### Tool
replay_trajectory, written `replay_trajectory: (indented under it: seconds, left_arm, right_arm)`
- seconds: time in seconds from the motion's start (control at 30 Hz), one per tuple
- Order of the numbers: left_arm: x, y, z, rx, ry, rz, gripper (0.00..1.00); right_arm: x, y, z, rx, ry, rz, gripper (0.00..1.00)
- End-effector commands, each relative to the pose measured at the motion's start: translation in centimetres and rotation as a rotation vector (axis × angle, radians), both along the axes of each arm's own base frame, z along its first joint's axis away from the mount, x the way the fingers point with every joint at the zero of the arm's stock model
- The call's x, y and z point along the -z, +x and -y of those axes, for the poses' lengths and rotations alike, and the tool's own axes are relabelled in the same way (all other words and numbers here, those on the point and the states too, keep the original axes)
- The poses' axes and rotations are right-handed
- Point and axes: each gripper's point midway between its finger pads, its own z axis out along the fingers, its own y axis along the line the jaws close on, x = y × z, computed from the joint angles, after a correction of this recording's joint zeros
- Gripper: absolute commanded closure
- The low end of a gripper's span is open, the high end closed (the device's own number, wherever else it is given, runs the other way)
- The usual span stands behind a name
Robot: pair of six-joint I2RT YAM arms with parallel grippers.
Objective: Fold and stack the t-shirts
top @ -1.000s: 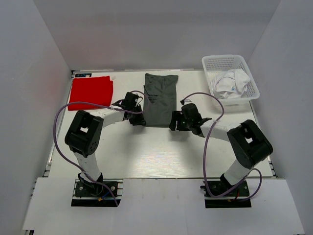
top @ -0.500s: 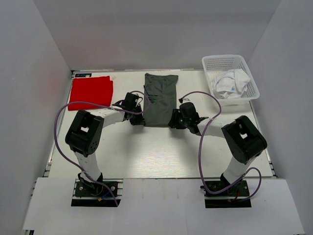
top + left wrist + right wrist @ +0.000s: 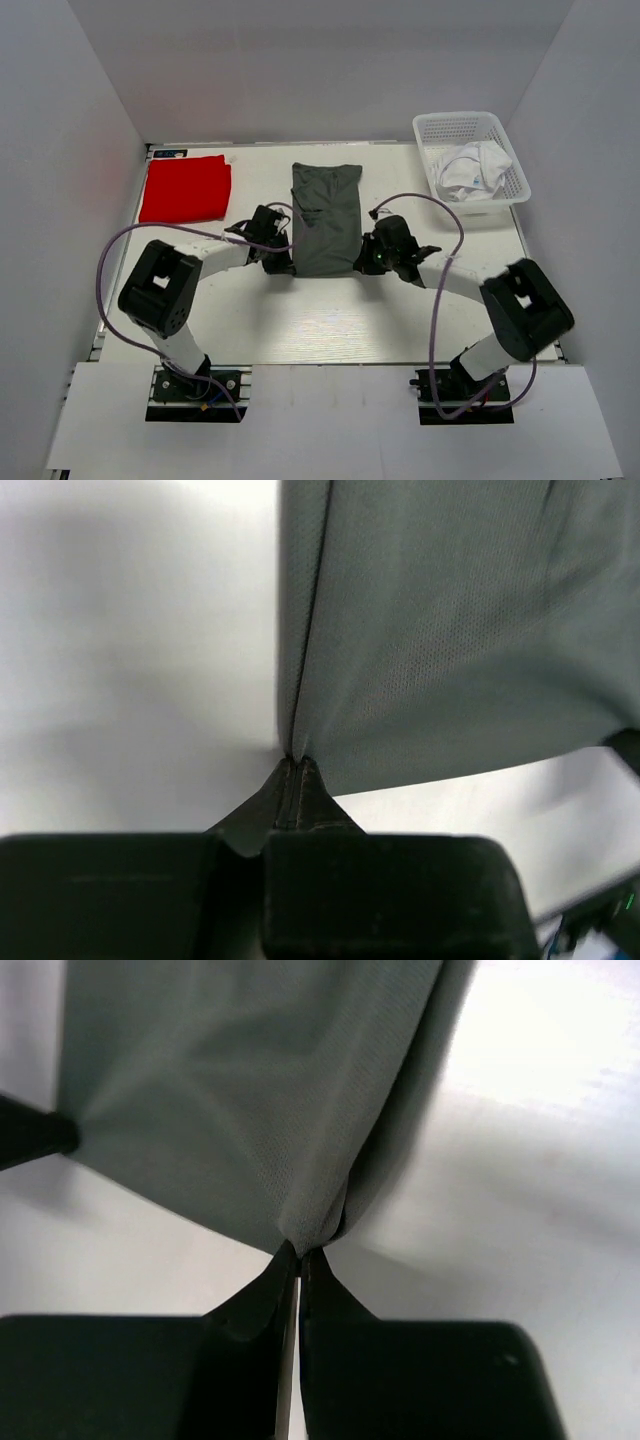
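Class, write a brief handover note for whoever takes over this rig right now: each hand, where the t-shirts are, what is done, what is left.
Left hand: shut on the near left corner of the grey-green t-shirt.
Right hand: shut on its near right corner.
That shirt lies mid-table as a long narrow strip.
Red t-shirt: folded, far left.
White t-shirts: crumpled in the basket, far right.
Done: red folded.
Left: finish folding grey-green, fold whites, stack all.
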Motion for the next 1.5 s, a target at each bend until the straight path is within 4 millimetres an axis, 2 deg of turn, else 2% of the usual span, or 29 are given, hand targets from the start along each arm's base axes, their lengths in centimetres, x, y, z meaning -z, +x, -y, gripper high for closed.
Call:
replay_trajectory:
  seconds: [0.0, 0.03, 0.07, 0.1, 0.13, 0.17, 0.2, 0.23, 0.3, 0.33, 0.37, 0.4, 0.47, 0.57, 0.67, 0.7, 0.73, 0.77, 0.9, 0.93, 0.97, 1.0, 1.03, 1.1, 1.17, 1.3, 1.33, 1.37, 1.47]
  left_arm:
    - [-0.7, -5.4, -0.8, 0.047, 0.018, -0.097, 1.00]
    - [-0.6, -6.7, -1.1, 0.056, 0.026, -0.112, 1.00]
    - [-2.1, -7.6, -1.0, 0.066, 0.012, -0.094, 1.00]
    - [-2.4, -8.6, -1.3, 0.075, 0.013, -0.095, 1.00]
    - [-3.3, -8.9, -1.2, 0.085, 0.004, -0.078, 1.00]
    - [-3.9, -9.8, -1.1, 0.100, 0.000, -0.070, 1.00]
    - [-5.8, -10.2, -1.6, 0.096, -0.013, -0.031, 1.00]
    - [-6.8, -10.6, -1.5, 0.117, -0.023, -0.002, 1.00]
    - [-9.4, -10.7, -1.0, 0.134, -0.076, 0.072, 1.00]
    - [-11.3, -10.5, -0.9, 0.135, -0.114, 0.138, 1.00]
    - [-12.0, -10.6, -0.6, 0.144, -0.129, 0.163, 1.00]
    - [-13.1, -10.4, -0.3, 0.150, -0.151, 0.186, 1.00]
    - [-13.7, -10.0, -0.4, 0.138, -0.142, 0.201, 1.00]
    - [-15.5, -8.6, -0.6, 0.100, -0.128, 0.266, 1.00]
    - [-17.3, -6.7, -0.6, 0.027, -0.138, 0.328, 1.00]
    - [-17.4, -6.1, -0.6, 0.013, -0.128, 0.340, 1.00]
    - [-16.9, -5.6, -0.9, -0.024, -0.119, 0.323, 1.00]
    - [-17.6, -4.7, -1.4, -0.062, -0.112, 0.335, 1.00]
    - [-17.3, -2.4, -3.0, -0.180, 0.006, 0.333, 1.00]
    - [-17.2, -1.9, -3.3, -0.197, 0.031, 0.336, 1.00]
    - [-17.8, -1.2, -3.2, -0.210, 0.035, 0.351, 1.00]
    - [-17.3, -0.8, -3.0, -0.207, 0.047, 0.336, 1.00]
    - [-17.7, -0.3, -2.9, -0.217, 0.051, 0.347, 1.00]
    - [-17.5, 0.9, -2.8, -0.234, 0.064, 0.348, 1.00]
    - [-18.3, 2.2, -2.6, -0.256, 0.069, 0.377, 1.00]
    - [-17.9, 4.3, -2.7, -0.273, 0.105, 0.379, 1.00]
    - [-18.6, 5.2, -2.8, -0.290, 0.103, 0.394, 1.00]
    - [-18.0, 6.0, -2.9, -0.300, 0.116, 0.381, 1.00]
    - [-18.2, 7.6, -3.0, -0.299, 0.121, 0.390, 1.00]
  right_arm:
    - [-0.9, -5.9, 0.5, -0.169, 0.006, -0.106, 1.00]
    - [-1.2, -6.8, 0.7, -0.193, 0.011, -0.116, 1.00]
    - [-1.2, -8.8, 1.0, -0.270, 0.003, -0.164, 1.00]
    - [-1.6, -10.5, 1.4, -0.302, -0.004, -0.208, 1.00]
    - [-2.0, -11.3, 1.5, -0.323, -0.004, -0.226, 1.00]
    - [-3.4, -11.7, 1.6, -0.353, 0.004, -0.188, 1.00]
    - [-3.6, -13.0, 2.3, -0.378, -0.013, -0.223, 1.00]
    - [-4.0, -13.4, 2.4, -0.386, -0.009, -0.222, 1.00]
    - [-6.3, -13.9, 2.3, -0.422, 0.027, -0.177, 1.00]
    - [-7.3, -13.8, 2.1, -0.434, 0.042, -0.158, 1.00]
    - [-7.9, -14.0, 2.3, -0.438, 0.046, -0.148, 1.00]
    - [-9.0, -13.5, 2.2, -0.436, 0.044, -0.126, 1.00]
    - [-10.8, -12.4, 2.0, -0.412, 0.042, -0.086, 1.00]
    - [-12.1, -10.4, 2.2, -0.345, 0.015, -0.043, 1.00]
    - [-12.5, -8.8, 2.1, -0.319, 0.003, -0.035, 1.00]
    - [-11.9, -8.1, 2.1, -0.304, -0.004, -0.057, 1.00]
    - [-12.3, -7.6, 1.8, -0.302, 0.006, -0.047, 1.00]
    - [-12.2, -7.0, 1.7, -0.299, 0.013, -0.060, 1.00]
    - [-13.7, -4.9, 1.2, -0.287, 0.044, -0.014, 1.00]
    - [-13.3, -4.3, 1.4, -0.277, 0.039, -0.027, 1.00]
    - [-13.5, -3.9, 1.4, -0.271, 0.037, -0.023, 1.00]
    - [-14.4, -3.4, 1.2, -0.275, 0.051, -0.004, 1.00]
    - [-13.9, -2.7, 1.4, -0.256, 0.049, -0.026, 1.00]
    - [-14.7, -2.2, 1.0, -0.266, 0.072, -0.021, 1.00]
    - [-14.4, -1.4, 1.3, -0.250, 0.074, -0.034, 1.00]
    - [-14.5, 0.1, 1.6, -0.241, 0.083, -0.030, 1.00]
    - [-15.0, 0.3, 1.3, -0.258, 0.097, -0.029, 1.00]
    - [-14.3, 0.9, 1.7, -0.251, 0.087, -0.047, 1.00]
    - [-13.7, 2.1, 2.1, -0.236, 0.085, -0.063, 1.00]
